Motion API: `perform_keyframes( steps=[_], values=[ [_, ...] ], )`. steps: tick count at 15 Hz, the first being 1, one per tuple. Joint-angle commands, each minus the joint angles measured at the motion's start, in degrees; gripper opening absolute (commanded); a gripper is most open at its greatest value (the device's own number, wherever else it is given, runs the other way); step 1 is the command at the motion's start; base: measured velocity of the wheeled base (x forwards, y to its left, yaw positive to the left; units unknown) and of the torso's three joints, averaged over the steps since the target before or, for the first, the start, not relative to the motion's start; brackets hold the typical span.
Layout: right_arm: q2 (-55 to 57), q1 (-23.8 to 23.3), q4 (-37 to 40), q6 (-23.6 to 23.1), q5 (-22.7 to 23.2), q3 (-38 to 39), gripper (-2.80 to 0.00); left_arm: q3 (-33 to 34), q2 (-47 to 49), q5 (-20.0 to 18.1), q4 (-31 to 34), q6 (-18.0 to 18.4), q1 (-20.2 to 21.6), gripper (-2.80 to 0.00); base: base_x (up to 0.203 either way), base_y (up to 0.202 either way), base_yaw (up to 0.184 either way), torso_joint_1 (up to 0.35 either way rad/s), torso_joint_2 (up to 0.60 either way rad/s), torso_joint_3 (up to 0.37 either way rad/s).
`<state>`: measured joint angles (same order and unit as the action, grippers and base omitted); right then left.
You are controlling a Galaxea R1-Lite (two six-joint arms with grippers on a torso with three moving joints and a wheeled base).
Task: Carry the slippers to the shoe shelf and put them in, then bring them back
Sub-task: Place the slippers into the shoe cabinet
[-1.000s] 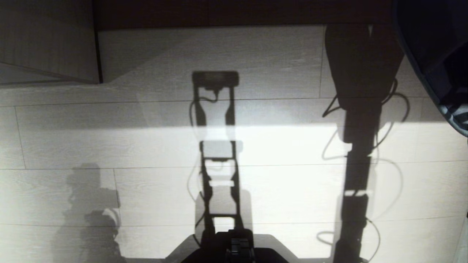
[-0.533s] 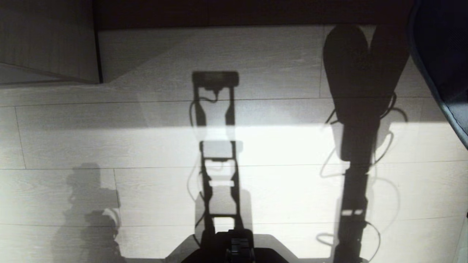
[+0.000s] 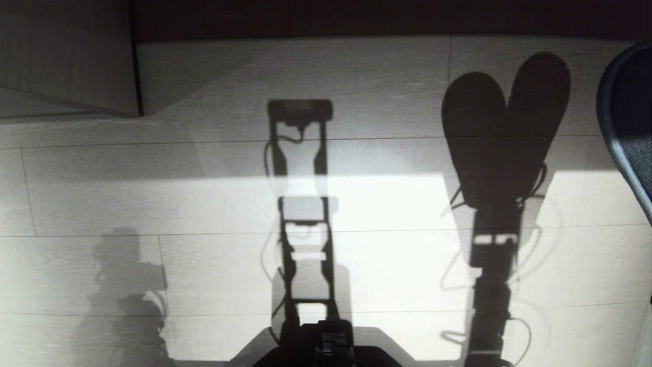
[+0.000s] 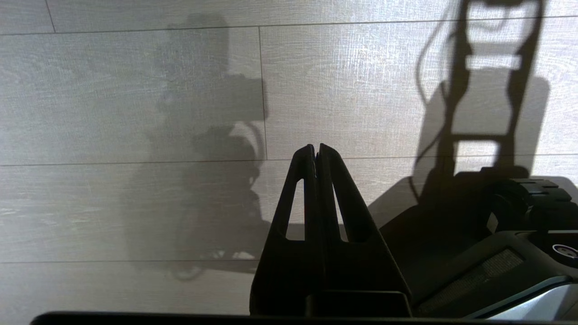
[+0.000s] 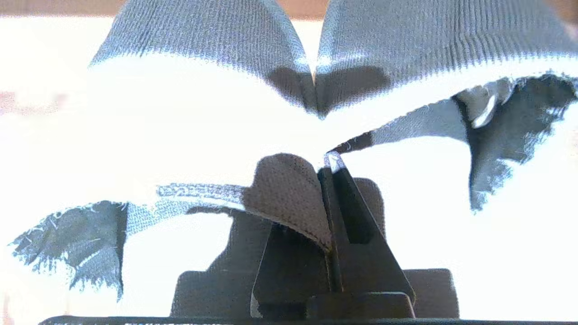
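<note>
My right gripper (image 5: 327,164) is shut on the slippers (image 5: 212,40), pinching their brown inner edges together, so the two ribbed dark uppers fan out in a V beyond the fingers. In the head view only one dark mesh-textured slipper edge (image 3: 629,122) shows at the right border, held above the floor. It casts a heart-shaped shadow (image 3: 504,127) on the pale planks. My left gripper (image 4: 316,149) is shut and empty, parked low over the floor beside my base. A pale wood-grain panel with a dark edge (image 3: 66,56) stands at the far left; I cannot tell whether it is the shoe shelf.
A dark recess (image 3: 331,18) runs along the far edge of the pale plank floor (image 3: 387,204). My black base (image 3: 326,349) shows at the near edge. Shadows of my torso and arms lie across the sunlit planks.
The held slippers have slid toward the right border of the head view. Their shadow has drawn nearer and now reads as a full heart shape. The left arm has kept still.
</note>
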<state>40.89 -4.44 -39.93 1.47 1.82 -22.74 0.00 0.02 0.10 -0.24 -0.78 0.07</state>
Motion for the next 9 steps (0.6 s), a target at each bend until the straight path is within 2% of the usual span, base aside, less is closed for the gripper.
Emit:
perform_keyframes(
  steps=[1,5,9],
  values=[
    [-7.5,0.6,2.6,-0.3,0.1,2.8,-2.8,0.0,0.1,0.0,0.0,0.0,0.0,-2.8,0.0,0.0,0.0,0.0,0.0,0.0],
    [-14.3,2.9,7.4,-1.0,-0.5,5.8,-2.8,0.0,0.1,0.0,0.0,0.0,0.0,-2.8,0.0,0.0,0.0,0.0,0.0,0.0],
    [-19.3,3.3,8.1,-1.5,-0.7,10.6,-2.8,0.0,0.0,0.0,0.0,0.0,0.0,-2.8,0.0,0.0,0.0,0.0,0.0,0.0]
  ],
)
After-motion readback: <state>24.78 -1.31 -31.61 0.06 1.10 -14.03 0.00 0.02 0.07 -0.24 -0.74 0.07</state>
